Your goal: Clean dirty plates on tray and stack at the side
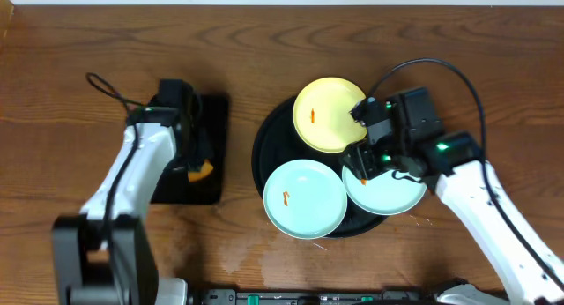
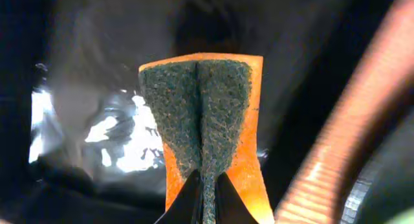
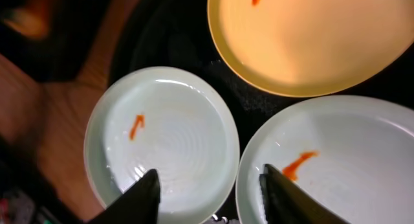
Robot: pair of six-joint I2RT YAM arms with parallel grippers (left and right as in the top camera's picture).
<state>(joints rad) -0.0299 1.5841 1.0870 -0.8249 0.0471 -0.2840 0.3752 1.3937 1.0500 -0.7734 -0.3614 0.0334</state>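
Three plates lie on the round black tray (image 1: 266, 142): a pale yellow plate (image 1: 328, 114) at the back with an orange smear, a mint-blue plate (image 1: 304, 198) at the front left with a smear, and a mint-blue plate (image 1: 388, 192) at the right, partly under my right gripper (image 1: 361, 139). The right gripper (image 3: 208, 180) is open above the gap between the two mint-blue plates (image 3: 162, 136) (image 3: 349, 166), with the yellow plate (image 3: 310, 36) beyond it. My left gripper (image 2: 206, 185) is shut on an orange sponge with a green scouring face (image 2: 204, 114), over the rectangular black tray (image 1: 210, 129).
The rectangular black tray lies at the left on the wooden table (image 1: 79, 49). The orange sponge (image 1: 200, 171) shows under the left arm. A black cable (image 1: 106, 89) loops behind the left arm and another arcs over the right arm (image 1: 441, 71).
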